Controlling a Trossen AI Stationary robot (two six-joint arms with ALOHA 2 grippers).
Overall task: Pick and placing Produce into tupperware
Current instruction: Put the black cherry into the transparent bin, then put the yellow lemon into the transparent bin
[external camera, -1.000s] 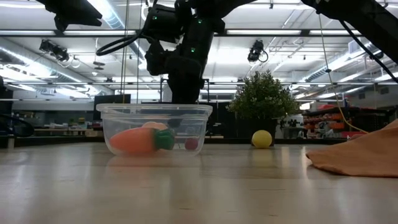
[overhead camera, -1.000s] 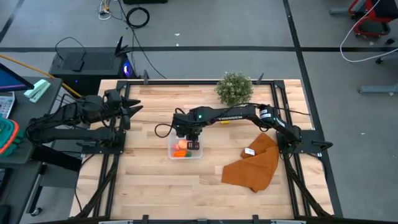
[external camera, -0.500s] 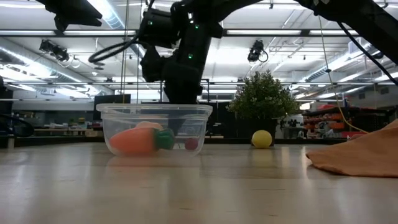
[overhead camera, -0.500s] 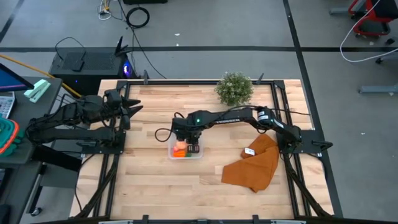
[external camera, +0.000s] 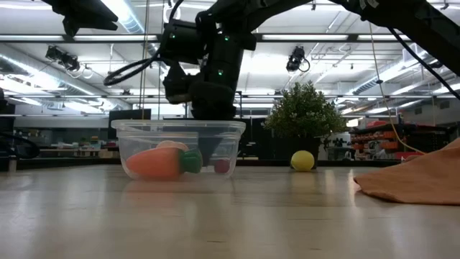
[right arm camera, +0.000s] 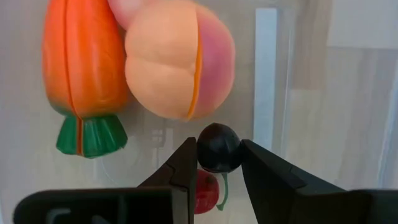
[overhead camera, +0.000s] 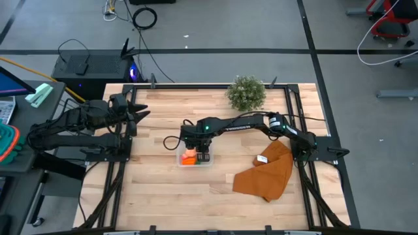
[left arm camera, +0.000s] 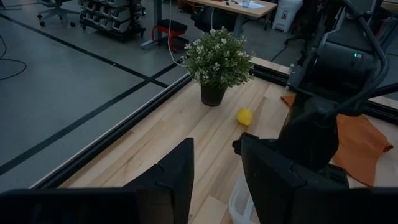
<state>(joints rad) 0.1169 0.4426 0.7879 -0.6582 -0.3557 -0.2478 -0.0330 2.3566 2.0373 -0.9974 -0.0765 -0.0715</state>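
Observation:
The clear tupperware (overhead camera: 179, 158) stands at mid table. An orange carrot (right arm camera: 78, 68) with a green top, a pale red-yellow apple (right arm camera: 177, 59) and a tiny red berry piece (right arm camera: 204, 190) lie on its floor. My right gripper (overhead camera: 198, 147) reaches down into it, and a small dark round piece (right arm camera: 219, 148) sits between its fingertips. The yellow lemon (external camera: 302, 160) rests on the table near the potted plant. My left gripper (overhead camera: 140, 112) waits open at the table's left edge. My right gripper pinches the small dark round piece (right arm camera: 217, 140) between its two fingers (right arm camera: 186, 163), at their free ends. The fingers point down from above into the tupperware. The piece hangs just over the red berry piece; whether it touches the floor cannot be told.
A bushy potted plant (overhead camera: 246, 93) stands at the far edge. A brown-orange cloth (overhead camera: 266, 171) with a white tag lies at the right. Bare wood shows along the near side and left of the tupperware (external camera: 180, 127).
My right gripper has moved down into the tupperware and a little toward the near edge. The carrot, apple and lemon have stayed where they were.

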